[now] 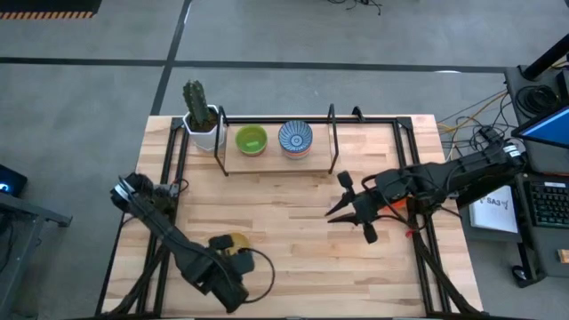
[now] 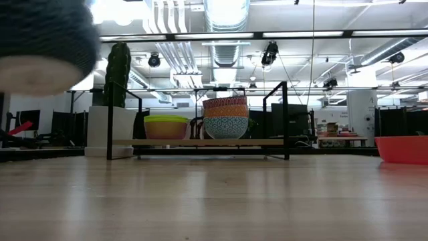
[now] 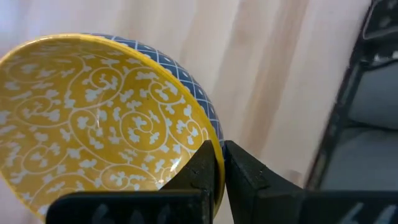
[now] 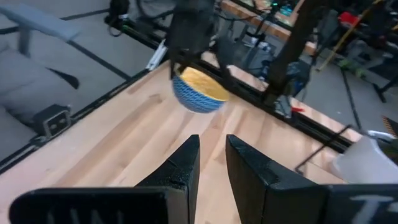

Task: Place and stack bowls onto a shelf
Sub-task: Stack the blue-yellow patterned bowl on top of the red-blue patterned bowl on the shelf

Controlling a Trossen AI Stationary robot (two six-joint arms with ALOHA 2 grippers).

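Light wooden tabletop, shelf along its far edge, wide bare board in the middle.

The left gripper sits near the front left edge, jaws clamped on the rim of a yellow bowl with a blue patterned outside. On the shelf, a green bowl stands beside a stack topped by the blue-and-white bowl; a potted cactus stands just off its left end. The right gripper hovers over the right side, jaws slightly apart, holding nothing. A red-orange bowl rests at the right edge.
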